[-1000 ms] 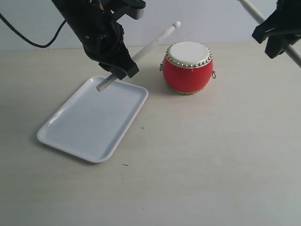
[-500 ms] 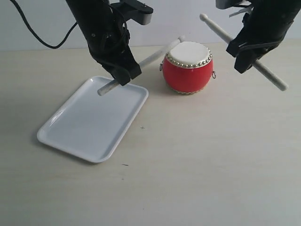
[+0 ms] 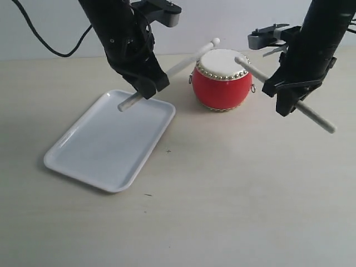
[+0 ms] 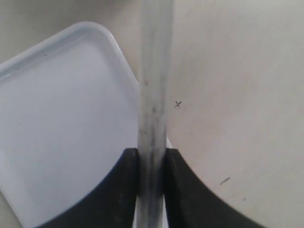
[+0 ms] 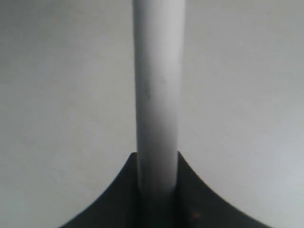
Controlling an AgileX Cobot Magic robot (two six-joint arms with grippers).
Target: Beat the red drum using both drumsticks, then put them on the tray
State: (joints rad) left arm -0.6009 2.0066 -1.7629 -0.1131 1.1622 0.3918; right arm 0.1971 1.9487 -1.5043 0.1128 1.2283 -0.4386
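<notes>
Now that your right gripper (image 3: 287, 95) has swung down, its clamped slim whitewashed wooden drumstick (image 3: 317, 118) meets the cream skin of the red barrel drum (image 3: 221, 84). Your left gripper (image 3: 146, 86) grips the other stick (image 3: 183, 60) over the glossy white tray (image 3: 105, 142). Beating looks underway.

You've bare table (image 3: 233, 194) up front; tray (image 3: 111, 142) fills left, red drum (image 3: 222, 89) mid-back w/ drumsticks (image 3: 186, 60) slanting in both sides.

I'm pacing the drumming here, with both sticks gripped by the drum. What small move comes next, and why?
Probably tip the left tool down so the left stick taps the drum. Its ball tip hangs just above the rim, while the tip of the right stick sits at the skin. The tray can wait.
</notes>
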